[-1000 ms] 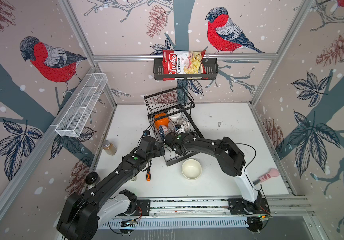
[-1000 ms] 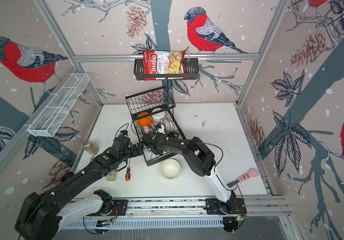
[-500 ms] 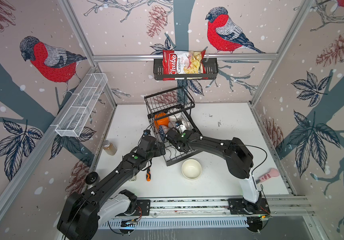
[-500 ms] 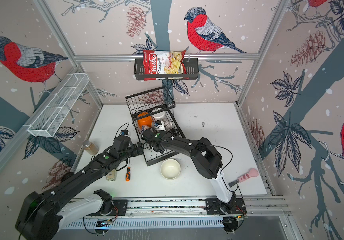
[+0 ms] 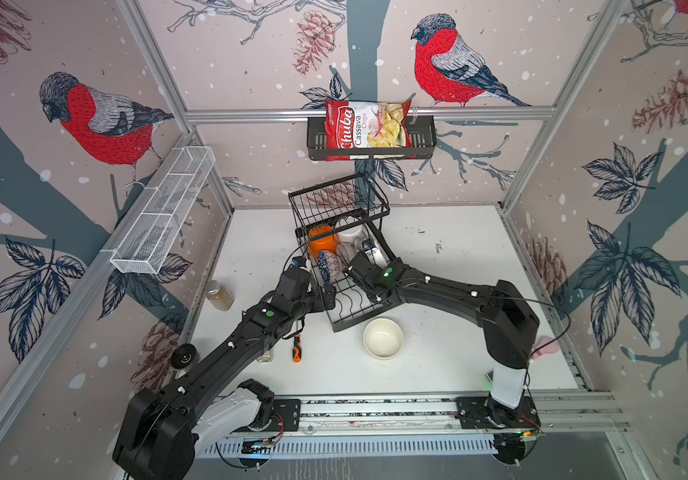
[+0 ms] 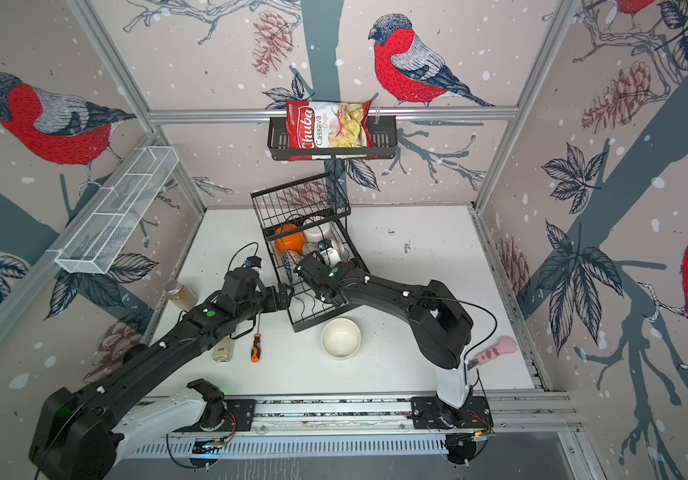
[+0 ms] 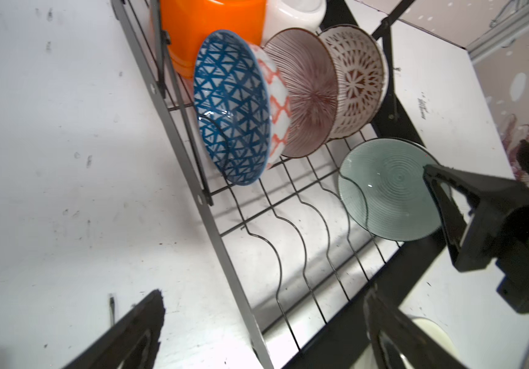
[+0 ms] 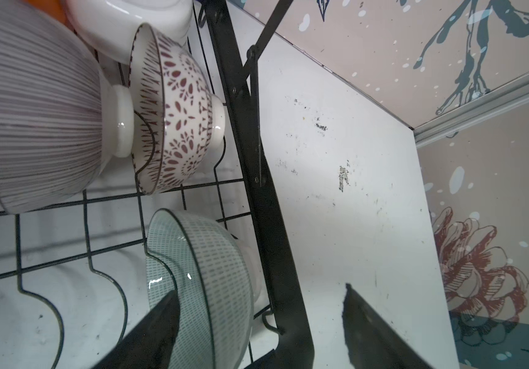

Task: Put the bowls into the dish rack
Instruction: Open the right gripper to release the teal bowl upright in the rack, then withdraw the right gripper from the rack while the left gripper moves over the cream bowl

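Though the white table (image 5: 450,257) is scuffed and boxed in by bird-papered walls (image 5: 251,62), I see the dish rack (image 5: 348,322) plainly. It sits mid-table, its long axis running from the front rail (image 5: 375,409) toward the far side, slightly skewed. The bowls (image 7: 304,92) stand on edge in its lower tray, mouths toward my left claw (image 7: 263,298), which gapes wide and empty. My right claw (image 8: 260,290) straddles the rim of the teal bowl (image 8: 212,281), fingers spread, not pinching. A cream bowl (image 5: 382,337) sits upright on the table.
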### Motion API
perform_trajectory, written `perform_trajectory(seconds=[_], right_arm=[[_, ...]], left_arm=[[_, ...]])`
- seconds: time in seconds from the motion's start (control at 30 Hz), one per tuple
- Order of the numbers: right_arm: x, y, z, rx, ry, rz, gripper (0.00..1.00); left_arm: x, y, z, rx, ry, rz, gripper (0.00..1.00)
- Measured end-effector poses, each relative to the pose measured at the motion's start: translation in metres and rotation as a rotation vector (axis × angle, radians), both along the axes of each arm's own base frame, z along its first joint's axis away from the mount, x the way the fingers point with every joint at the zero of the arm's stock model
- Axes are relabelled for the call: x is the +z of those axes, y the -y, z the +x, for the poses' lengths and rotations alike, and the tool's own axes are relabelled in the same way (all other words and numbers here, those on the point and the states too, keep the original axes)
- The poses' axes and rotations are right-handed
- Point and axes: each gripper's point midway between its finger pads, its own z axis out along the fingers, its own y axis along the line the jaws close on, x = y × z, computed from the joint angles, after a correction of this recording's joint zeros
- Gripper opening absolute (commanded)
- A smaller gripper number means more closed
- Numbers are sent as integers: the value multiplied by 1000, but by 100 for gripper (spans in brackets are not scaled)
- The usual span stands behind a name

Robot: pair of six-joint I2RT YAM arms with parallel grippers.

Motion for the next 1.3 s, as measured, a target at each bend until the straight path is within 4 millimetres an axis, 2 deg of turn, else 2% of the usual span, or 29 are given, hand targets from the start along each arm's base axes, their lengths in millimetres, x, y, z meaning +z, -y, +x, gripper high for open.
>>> perform_trajectory(seconds=[0.2, 0.4, 0.57, 0.7, 0.97, 1.17, 1.3], right_arm=[[24, 23, 4, -31, 21, 134, 80], [41, 51, 5, -70, 41, 263, 81], [47, 75, 2, -94, 46, 340, 81], [45, 91, 1, -117, 48, 372, 81], [28, 109, -6, -141, 21, 396, 81], [20, 117, -11, -140, 12, 421, 81], [15, 119, -13, -138, -1, 431, 81]], left_arm=[[13, 37, -18, -124, -8, -4, 96], [3, 57, -32, -159, -72, 47, 93], [2, 72, -42, -180, -103, 93, 90], [-4, 84, -51, -204, -132, 127, 89], [-28, 105, -67, -227, -229, 213, 84], [-42, 119, -83, -250, -285, 261, 79], [-48, 125, -86, -259, -306, 293, 75]])
